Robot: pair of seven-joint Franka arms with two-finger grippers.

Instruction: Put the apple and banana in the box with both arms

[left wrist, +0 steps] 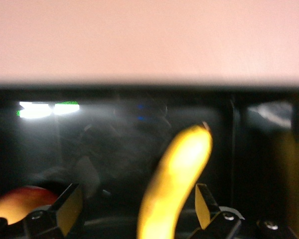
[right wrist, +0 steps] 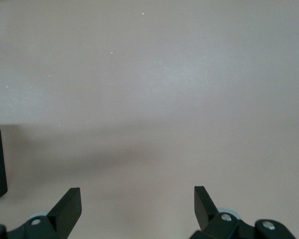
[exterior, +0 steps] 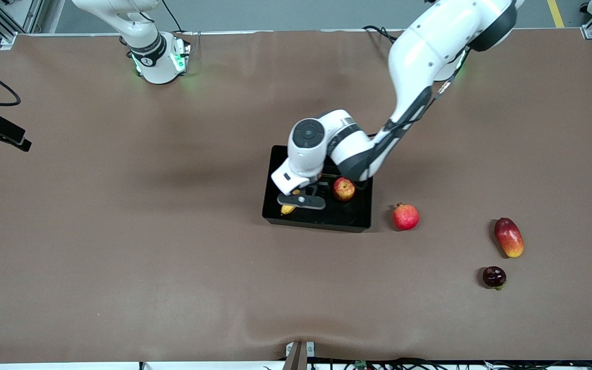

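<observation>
The black box (exterior: pixel 317 223) sits mid-table. Inside it the apple (exterior: pixel 344 189) rests toward the left arm's end, and the banana (exterior: pixel 288 208) lies beside it, mostly hidden under my left gripper (exterior: pixel 301 200). In the left wrist view the left gripper (left wrist: pixel 137 193) is open above the box (left wrist: pixel 114 144). The banana (left wrist: pixel 177 179) shows between its fingers with a gap on each side, and the apple (left wrist: pixel 15 203) shows just outside one finger. My right gripper (right wrist: pixel 138 199) is open over bare table, holding nothing; that arm's base and gripper show in the front view.
A red pomegranate (exterior: pixel 405 217) lies just outside the box toward the left arm's end. A mango (exterior: pixel 509 237) and a dark round fruit (exterior: pixel 494 277) lie farther that way, the dark one nearer the front camera. The brown cloth (exterior: pixel 121 231) covers the table.
</observation>
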